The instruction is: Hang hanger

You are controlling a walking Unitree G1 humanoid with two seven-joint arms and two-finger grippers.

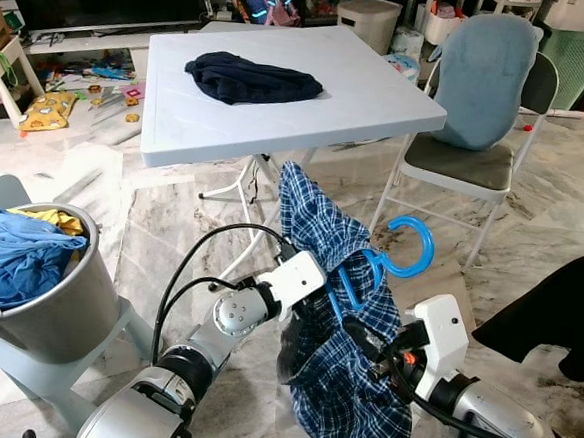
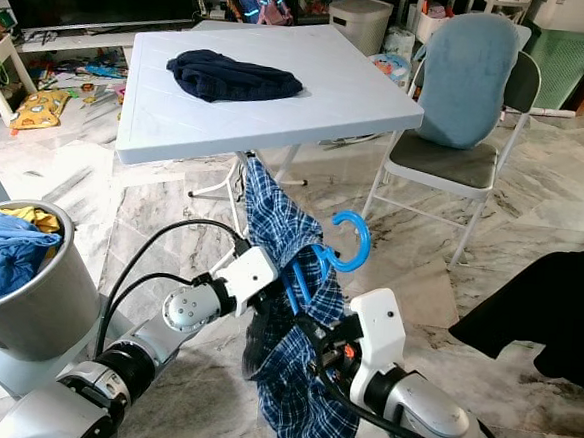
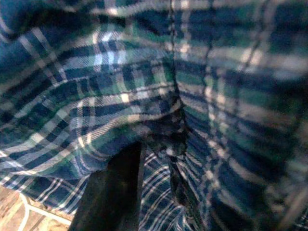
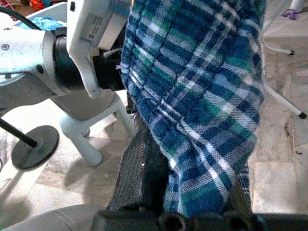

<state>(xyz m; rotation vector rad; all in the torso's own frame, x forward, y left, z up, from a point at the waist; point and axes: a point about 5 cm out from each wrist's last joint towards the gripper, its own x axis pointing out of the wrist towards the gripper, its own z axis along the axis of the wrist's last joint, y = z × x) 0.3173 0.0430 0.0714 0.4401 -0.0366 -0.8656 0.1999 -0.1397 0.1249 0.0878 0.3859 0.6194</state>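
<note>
Holding a blue-and-green plaid flannel shirt point(image 1: 341, 313) partly on a bright blue plastic hanger point(image 1: 395, 254) in mid-air, between both arms, well short of any rail or hook. Judging the task about halfway: shirt only partly on the hanger, hanging itself not yet done, and no rod or peg to be made out in these pictures, so a walk or turn likely still ahead. Left hand point(image 1: 312, 293) buried in the cloth at about 9 o'clock of the shirt, just under the hanger's shoulder; one black finger point(image 3: 113, 192) against plaid folds in the left wrist view, but whether pinching or spread cannot be told. Right hand point(image 1: 363, 344) pressed into the shirt from 4 o'clock, lower than the left, fingers in view on either side of the fabric. Hook of the hanger curling free at 1 o'clock above both hands, touching nothing. Behind, at 12 o'clock, a pale blue folding table point(image 1: 278, 128) carrying a dark navy crumpled garment point(image 1: 252, 79); at 9 o'clock a grey plastic laundry tub point(image 1: 60, 308) holding blue clothes; at 2 o'clock a grey folding chair with a light blue cushion point(image 1: 479, 87).
</note>
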